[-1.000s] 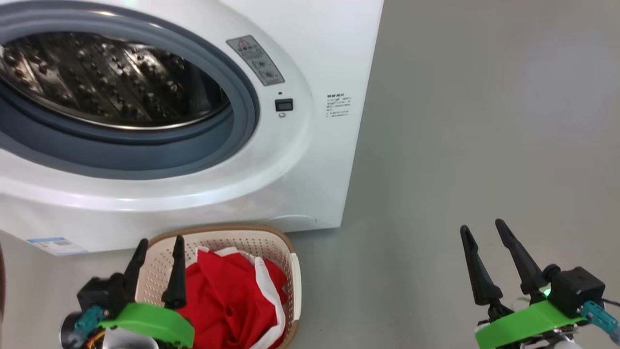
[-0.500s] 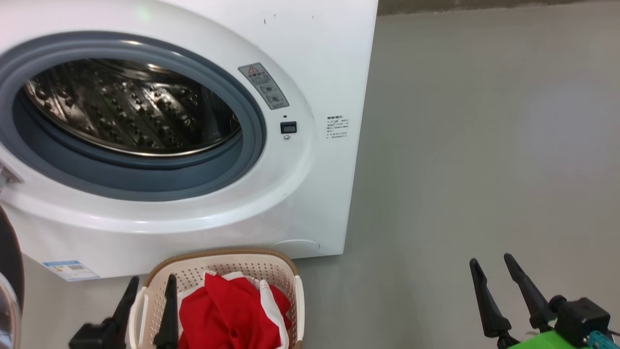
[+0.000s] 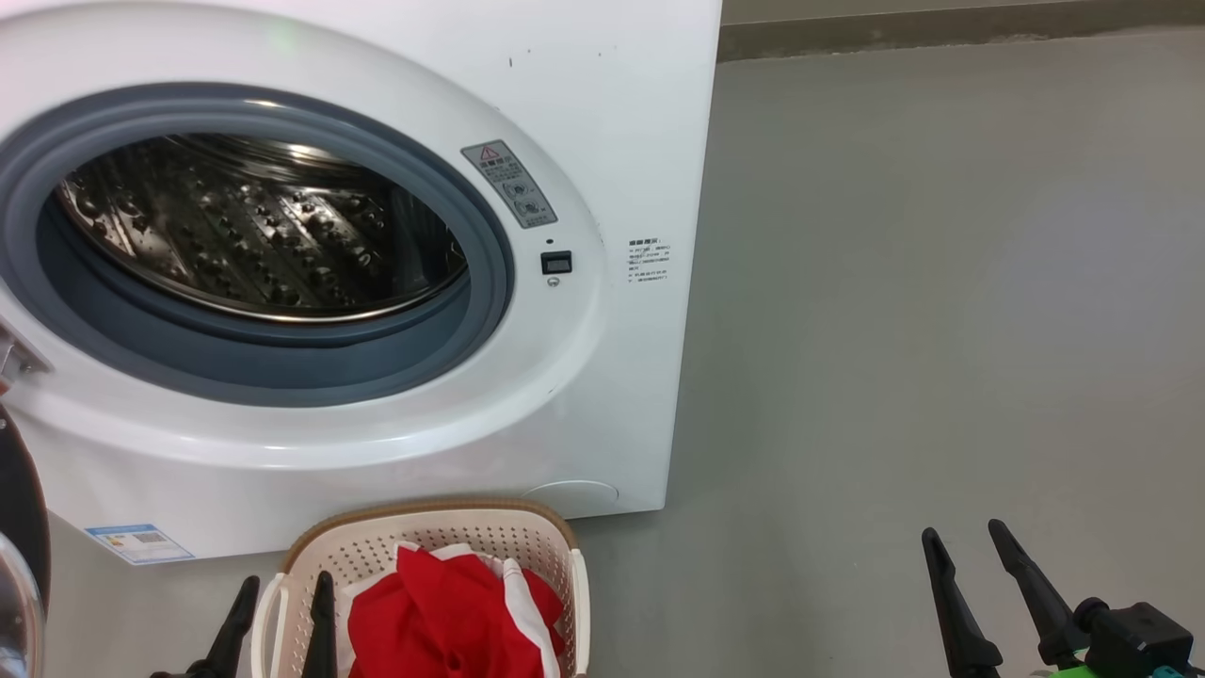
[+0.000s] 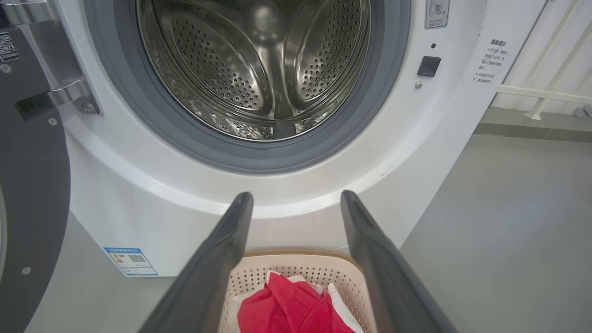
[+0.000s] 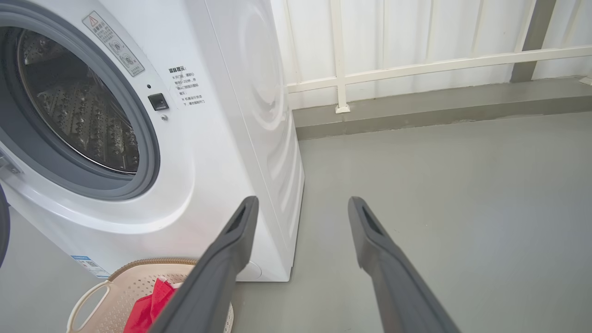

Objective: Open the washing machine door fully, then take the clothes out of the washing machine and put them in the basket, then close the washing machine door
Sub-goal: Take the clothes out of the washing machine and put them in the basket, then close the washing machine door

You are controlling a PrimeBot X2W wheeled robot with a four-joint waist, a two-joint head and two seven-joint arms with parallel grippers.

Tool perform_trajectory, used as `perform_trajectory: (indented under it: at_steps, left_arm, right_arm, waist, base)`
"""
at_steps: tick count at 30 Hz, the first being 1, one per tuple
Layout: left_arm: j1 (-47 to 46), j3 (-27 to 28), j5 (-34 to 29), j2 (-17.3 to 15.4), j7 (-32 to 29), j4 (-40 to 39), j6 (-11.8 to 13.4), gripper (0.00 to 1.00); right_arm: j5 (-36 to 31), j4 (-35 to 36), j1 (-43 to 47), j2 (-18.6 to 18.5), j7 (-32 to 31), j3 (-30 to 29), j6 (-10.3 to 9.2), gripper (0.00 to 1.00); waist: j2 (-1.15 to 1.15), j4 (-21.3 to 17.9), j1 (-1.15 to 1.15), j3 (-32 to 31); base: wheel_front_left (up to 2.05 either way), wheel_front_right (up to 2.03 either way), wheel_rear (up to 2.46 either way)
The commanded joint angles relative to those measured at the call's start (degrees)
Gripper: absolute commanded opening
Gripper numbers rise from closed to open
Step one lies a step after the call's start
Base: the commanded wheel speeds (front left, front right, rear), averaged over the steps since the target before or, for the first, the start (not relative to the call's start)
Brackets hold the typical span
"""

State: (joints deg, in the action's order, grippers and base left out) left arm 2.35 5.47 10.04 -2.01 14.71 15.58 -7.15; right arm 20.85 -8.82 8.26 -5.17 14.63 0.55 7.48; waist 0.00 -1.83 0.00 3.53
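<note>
Looking from the head view first: the big white front-loading washing machine [image 3: 602, 113] shows a bare perforated steel drum [image 3: 264, 235]. The bright red clothes with white trim [image 3: 442, 612] sit in the small cream plastic basket [image 3: 424, 508] on the floor right in front of the washing machine. So I'd say shutting it is what's left. The round black-rimmed glass door [image 3: 19, 537] hangs open off the washing machine's left side. The left gripper [image 3: 285, 589] hovers in front of the washing machine and the right gripper [image 3: 965, 541] is well off to its right, both with fingers spread and holding nothing.

Left wrist view: the metal hinge [image 4: 60, 92] sits at the washing machine's left edge. I'd push on the rim far from that hinge, in one smooth arc, and check the door clears the basket.

Right wrist view: there's plenty of bare grey floor [image 5: 462, 185] to the right of the washing machine, and a white railing [image 5: 416, 64] behind it.
</note>
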Motion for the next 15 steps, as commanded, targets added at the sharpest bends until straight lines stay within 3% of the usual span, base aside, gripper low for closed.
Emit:
perform_trajectory:
  at_steps: [1, 15]
  left_arm:
    - [-0.76, 1.72, -0.66, -0.87, 0.29, -1.58, 0.01, 1.0]
    - [-0.7, 0.91, -0.7, -0.87, 0.29, -1.82, 0.55, 1.0]
  right_arm:
    - [0.12, 1.46, -0.69, -1.11, 0.37, 0.93, 0.01, 1.0]
    - [0.07, 1.57, -0.65, -1.01, 0.37, 0.98, 0.01, 1.0]
  waist:
    - [0.0, 0.0, 0.0, 0.01]
    - [0.0, -0.23, 0.0, 0.01]
  base:
    - [0.0, 0.0, 0.0]
    - [-0.01, 0.01, 0.0]
